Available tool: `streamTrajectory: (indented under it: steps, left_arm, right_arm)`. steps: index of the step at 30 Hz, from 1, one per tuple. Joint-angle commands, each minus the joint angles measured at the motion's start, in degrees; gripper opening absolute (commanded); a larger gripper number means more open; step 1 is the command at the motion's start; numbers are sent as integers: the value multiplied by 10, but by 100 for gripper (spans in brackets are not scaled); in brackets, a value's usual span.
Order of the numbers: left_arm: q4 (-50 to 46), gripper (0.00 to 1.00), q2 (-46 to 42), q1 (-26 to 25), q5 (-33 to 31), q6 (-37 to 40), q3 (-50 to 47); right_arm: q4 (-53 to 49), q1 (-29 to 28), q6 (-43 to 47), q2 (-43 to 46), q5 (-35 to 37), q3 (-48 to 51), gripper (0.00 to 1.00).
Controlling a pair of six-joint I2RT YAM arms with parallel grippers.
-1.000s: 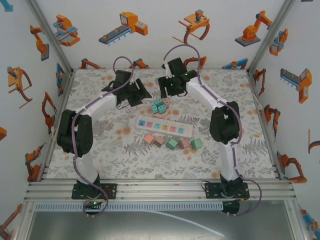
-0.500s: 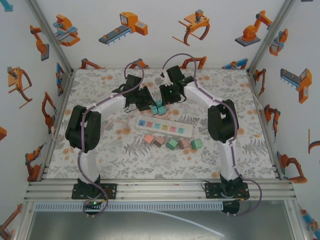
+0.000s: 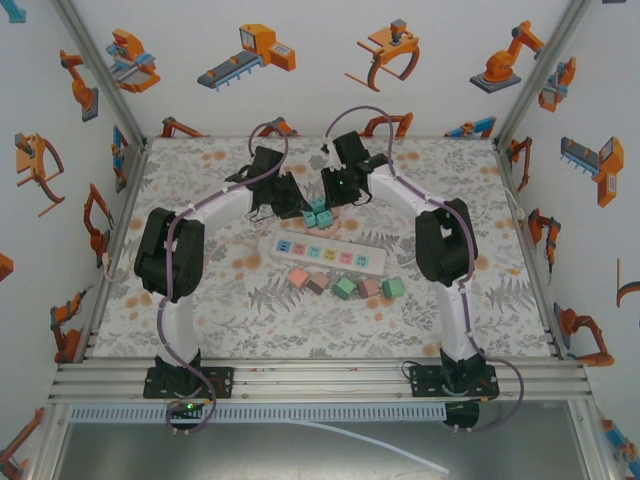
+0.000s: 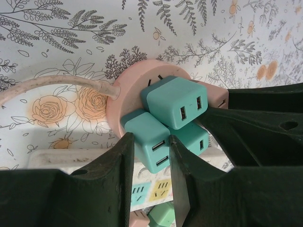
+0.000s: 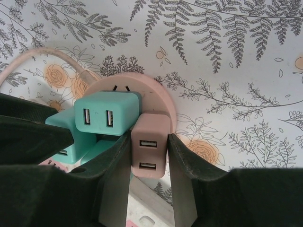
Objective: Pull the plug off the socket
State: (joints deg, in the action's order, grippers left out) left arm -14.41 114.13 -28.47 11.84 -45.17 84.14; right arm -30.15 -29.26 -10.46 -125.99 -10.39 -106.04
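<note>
The big table [image 3: 200, 310] has a cloth with leaves and flowers on it. The left arm [image 3: 170, 260] and the right arm [image 3: 440, 240] both reach to the far middle of the table and meet there. A long white power strip [image 3: 323, 253] lies on the table, just nearer than where they meet.

The left gripper [image 4: 150, 146] is squeezed shut on a teal plug [image 4: 149, 139], with one black finger on each side of it. The right gripper [image 5: 147, 151] is squeezed shut on a pink plug [image 5: 149, 144] the same way.

Both plugs sit in the round pink socket [image 4: 125, 90], which lies flat on the cloth just past the strip. A second teal plug [image 4: 173, 101] sits in the socket between the two held ones, and a third teal plug [image 4: 194, 137] sits beside it. A pale cord [image 4: 52, 85] runs out of the socket's side.

Five small loose plugs [image 3: 345, 288], pink and green, lie in a row in front of the strip.
</note>
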Motion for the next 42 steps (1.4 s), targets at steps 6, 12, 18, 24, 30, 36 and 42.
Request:
streamTrajectory:
  steps: [6, 12, 18, 24, 30, 36, 42]
  left_arm:
    - [-55, 34, 54, -29, -74, 14, 7]
    - [-55, 34, 69, -51, -115, 11, 13]
    - [-60, 32, 78, -51, -151, 5, 13]
    - [-60, 32, 88, -51, -172, -3, 7]
    - [-55, 31, 95, -51, -175, -11, 11]
    - [-43, 29, 107, -55, -226, -17, 5]
    - [-35, 28, 134, -68, -222, -15, 14]
  right_arm:
    - [10, -22, -24, 25, 1, 1, 17]
    - [-31, -71, 26, 27, 125, -22, 11]
    - [-32, -59, -26, 29, 47, -29, 11]
    - [-21, -20, -115, 48, -7, -32, 10]
    - [-56, -48, -37, 55, 107, -42, 7]
    - [-45, -53, -58, 67, 48, -38, 6]
    - [-73, -63, -26, 61, 110, -64, 3]
